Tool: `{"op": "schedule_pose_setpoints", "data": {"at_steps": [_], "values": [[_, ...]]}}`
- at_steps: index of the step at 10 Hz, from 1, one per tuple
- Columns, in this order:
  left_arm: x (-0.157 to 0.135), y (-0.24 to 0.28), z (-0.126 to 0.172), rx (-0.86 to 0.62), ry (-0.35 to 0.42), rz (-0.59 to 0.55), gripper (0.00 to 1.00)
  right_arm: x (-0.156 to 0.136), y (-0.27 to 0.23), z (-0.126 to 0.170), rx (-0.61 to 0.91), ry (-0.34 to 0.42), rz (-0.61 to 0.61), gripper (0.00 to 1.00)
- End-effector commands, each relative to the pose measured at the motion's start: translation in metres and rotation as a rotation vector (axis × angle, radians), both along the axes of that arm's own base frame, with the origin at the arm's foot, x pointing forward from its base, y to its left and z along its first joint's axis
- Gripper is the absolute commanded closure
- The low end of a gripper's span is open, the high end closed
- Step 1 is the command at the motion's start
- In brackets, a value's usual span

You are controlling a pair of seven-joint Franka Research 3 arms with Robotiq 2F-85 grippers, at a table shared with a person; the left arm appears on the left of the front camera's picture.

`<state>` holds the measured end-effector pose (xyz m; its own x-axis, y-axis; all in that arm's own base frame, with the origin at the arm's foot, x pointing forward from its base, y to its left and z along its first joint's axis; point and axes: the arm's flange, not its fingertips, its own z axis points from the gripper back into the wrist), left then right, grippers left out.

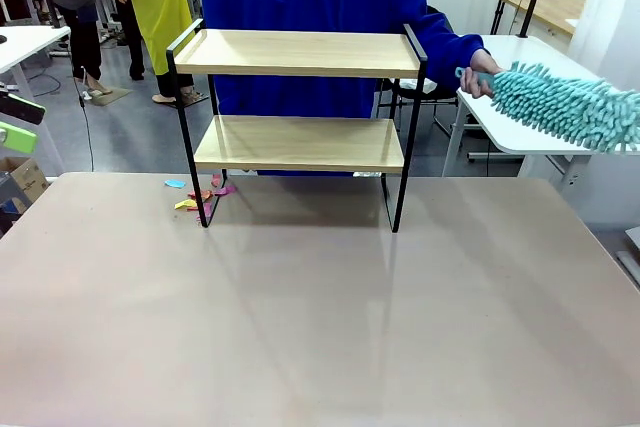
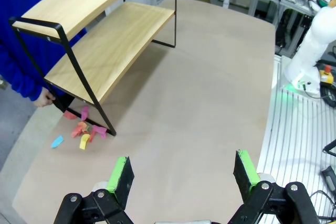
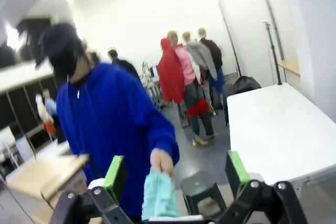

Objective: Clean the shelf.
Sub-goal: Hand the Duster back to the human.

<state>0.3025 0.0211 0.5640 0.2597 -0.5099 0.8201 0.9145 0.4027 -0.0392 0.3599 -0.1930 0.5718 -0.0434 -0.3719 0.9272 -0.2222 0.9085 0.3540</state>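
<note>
The shelf [image 1: 300, 52] stands at the far side of the beige table [image 1: 320, 317], both wooden boards bare; the left wrist view shows the shelf [image 2: 105, 45] from its end. Coloured paper scraps [image 1: 200, 197] lie on the table by its front left leg, and they appear again as paper scraps [image 2: 84, 129]. A person in blue behind the shelf holds a teal fluffy duster [image 1: 565, 107] by its handle. My right gripper [image 3: 176, 174] is open, with the duster [image 3: 157, 198] between its spread fingers, clear of both pads, and the person's hand [image 3: 160, 161] on it. My left gripper [image 2: 181, 174] hangs open and empty over the table.
A white side table [image 1: 520, 57] stands at the far right, and a dark stool [image 3: 202, 190] sits on the floor beside it. A cardboard box [image 1: 25, 182] is at the left edge. The other arm's white base [image 2: 310, 51] stands past the table's edge. Several people stand farther back.
</note>
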Motion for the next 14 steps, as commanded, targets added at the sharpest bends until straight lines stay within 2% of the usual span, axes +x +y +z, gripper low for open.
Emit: {"op": "schedule_pose_setpoints", "data": {"at_steps": [1, 4, 5, 6, 14], "values": [[0.003, -0.001, 0.001, -0.019, -0.015, -0.016, 0.00, 0.002, -0.035, 0.014, 0.178, 0.027, -0.065, 0.00], [0.003, -0.001, 0.001, -0.019, -0.015, -0.016, 0.00, -0.006, -0.059, 0.012, 0.233, 0.019, -0.099, 0.00], [0.003, -0.001, 0.001, -0.019, -0.015, -0.016, 0.00, -0.004, -0.058, 0.005, 0.220, 0.047, -0.090, 0.00], [0.003, -0.001, 0.001, -0.019, -0.015, -0.016, 0.00, -0.010, -0.060, 0.011, 0.214, 0.017, -0.103, 0.00], [0.003, -0.001, 0.001, -0.019, -0.015, -0.016, 0.00, -0.010, -0.060, 0.011, 0.214, 0.017, -0.103, 0.00]]}}
